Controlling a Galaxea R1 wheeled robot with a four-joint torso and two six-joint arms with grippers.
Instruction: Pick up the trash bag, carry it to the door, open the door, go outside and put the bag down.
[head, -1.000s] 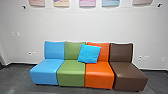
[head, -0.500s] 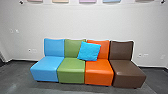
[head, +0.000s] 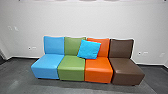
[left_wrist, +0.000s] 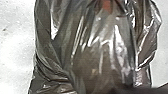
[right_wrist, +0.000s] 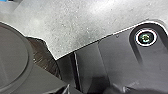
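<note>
We see a bright blue cushion (head: 89, 49); behind it, a green chair (head: 71, 65) and an orange chair (head: 98, 67); left of it, a sky-blue chair (head: 48, 65); right of it, a brown chair (head: 127, 71). Our trash bag (left_wrist: 95, 52) is greyish brown streaked white, the wall (head: 82, 22) whitish, the floor (head: 20, 75) dark grey.

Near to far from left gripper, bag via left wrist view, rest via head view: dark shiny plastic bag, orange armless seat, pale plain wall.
1. Dark shiny plastic bag, close up.
2. Orange armless seat, ahead, third from left.
3. Pale plain wall, behind that seat.
</note>
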